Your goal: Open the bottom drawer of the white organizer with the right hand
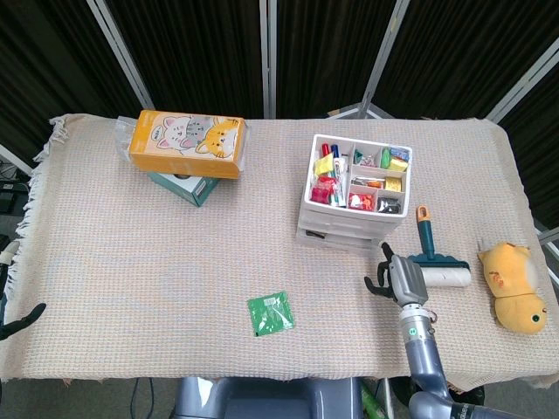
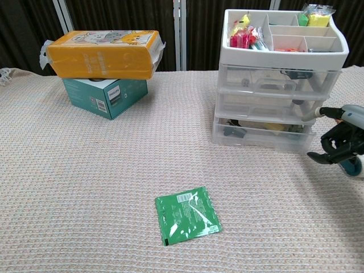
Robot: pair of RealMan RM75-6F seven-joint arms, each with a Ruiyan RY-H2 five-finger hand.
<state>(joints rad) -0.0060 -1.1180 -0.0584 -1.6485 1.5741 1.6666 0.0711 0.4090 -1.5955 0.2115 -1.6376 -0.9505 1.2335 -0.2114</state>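
The white organizer [image 1: 356, 194] [image 2: 278, 74] stands right of the table's middle, with an open top tray of small items and three clear drawers. Its bottom drawer [image 2: 261, 135] sits slightly open, level with how it stood before. My right hand [image 1: 397, 275] [image 2: 340, 141] hovers just off the organizer's front right corner, at the height of the lower drawers. One finger points toward the drawers, the others are hooked, and it holds nothing. It does not touch the drawer. Only a dark tip of my left hand [image 1: 24, 316] shows at the table's near left edge.
A teal lint roller [image 1: 434, 272] lies just right of my right hand, with a yellow plush toy [image 1: 514, 286] beyond it. A green packet [image 1: 270, 312] [image 2: 186, 215] lies flat near the front. An orange box sits on a teal box [image 1: 185, 144] [image 2: 102, 54] at the back left.
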